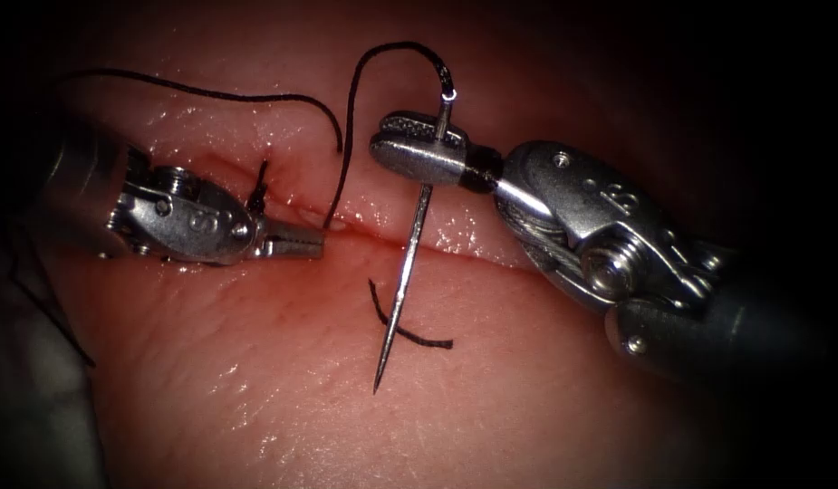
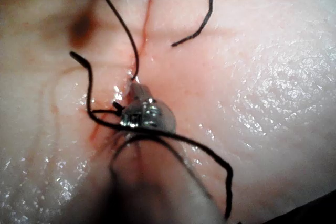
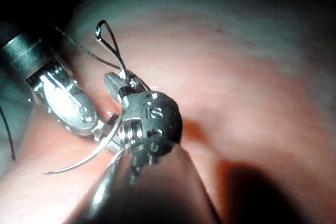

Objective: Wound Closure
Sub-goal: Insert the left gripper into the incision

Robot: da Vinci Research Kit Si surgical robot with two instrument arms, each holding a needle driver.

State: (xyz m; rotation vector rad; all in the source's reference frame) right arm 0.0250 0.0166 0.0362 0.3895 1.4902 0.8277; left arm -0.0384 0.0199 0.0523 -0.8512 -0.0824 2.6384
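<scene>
— Where do the arms sit?

— The right claw (image 1: 419, 145) comes in from the right, shaft low, wrist bent up and leftward so its jaws lie nearly level above the cut (image 1: 455, 246). It is clenched on the needle (image 1: 409, 263), gripping near the thread end, a little below the swage. The left claw (image 1: 301, 243) reaches in from the left, almost flat to the tissue (image 1: 255, 398), its tip right at the cut line.

— And the needle itself?

— Free of the tissue. It hangs steeply across the cut, swage up, point down over the near side, just past a short cut end of thread (image 1: 409, 333) lying on the surface. In the right wrist view the needle (image 3: 84, 158) curves out below the right claw (image 3: 118, 85), with the left claw (image 3: 100, 129) close beside it.

— What does the left claw hold?

— Its jaws are closed at the spot where the thread (image 1: 351, 127) comes up from the cut; in the left wrist view the left claw (image 2: 137, 88) meets the thread (image 2: 126, 30) at the tip, so it appears to grasp the thread.

— Room to move?

— The thread arches from the swage over to the left claw, another strand trailing off to the far left. The near side of the tissue lies open; the two claws are near each other, not touching.
</scene>
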